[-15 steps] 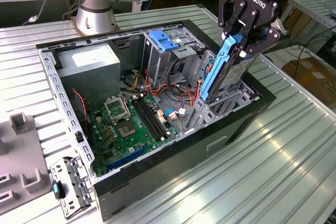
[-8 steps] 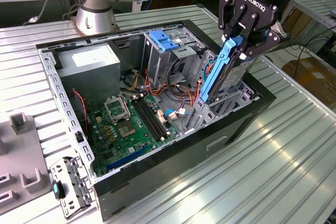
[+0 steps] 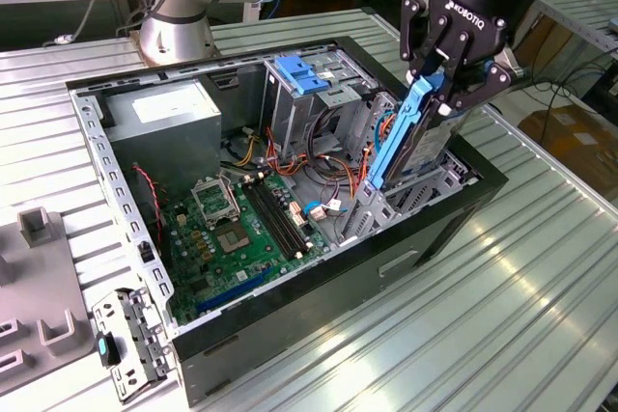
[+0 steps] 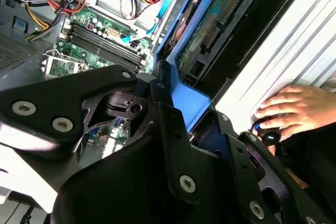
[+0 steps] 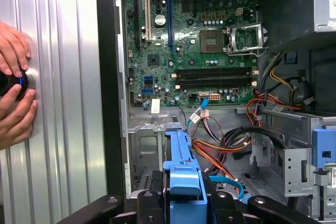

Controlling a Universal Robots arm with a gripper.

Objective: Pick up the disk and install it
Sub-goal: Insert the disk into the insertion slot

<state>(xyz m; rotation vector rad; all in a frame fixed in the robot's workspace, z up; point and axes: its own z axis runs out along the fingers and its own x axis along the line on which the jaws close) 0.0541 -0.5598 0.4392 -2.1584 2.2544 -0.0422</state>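
The disk (image 3: 396,142), with blue side rails and a dark body, stands steeply tilted on edge. Its lower end sits down in the metal drive bay (image 3: 436,185) at the corner of the open computer case (image 3: 290,287) on the exterior view's right. My gripper (image 3: 449,94) is shut on the disk's upper end. In the second wrist view the disk's green circuit-board underside (image 4: 212,17) and blue rail run away from my gripper (image 4: 184,111). The first wrist view shows the blue rail (image 5: 181,166) rising from my gripper (image 5: 181,203) toward the case interior.
Inside the case lie the motherboard (image 3: 241,229), a grey power supply box (image 3: 164,118), a light-blue bracket (image 3: 301,74) and loose cables (image 5: 220,150). A person's hands (image 5: 13,87) rest on a black knob on the ribbed table beside the case. Grey fixtures (image 3: 39,277) stand at the exterior view's left.
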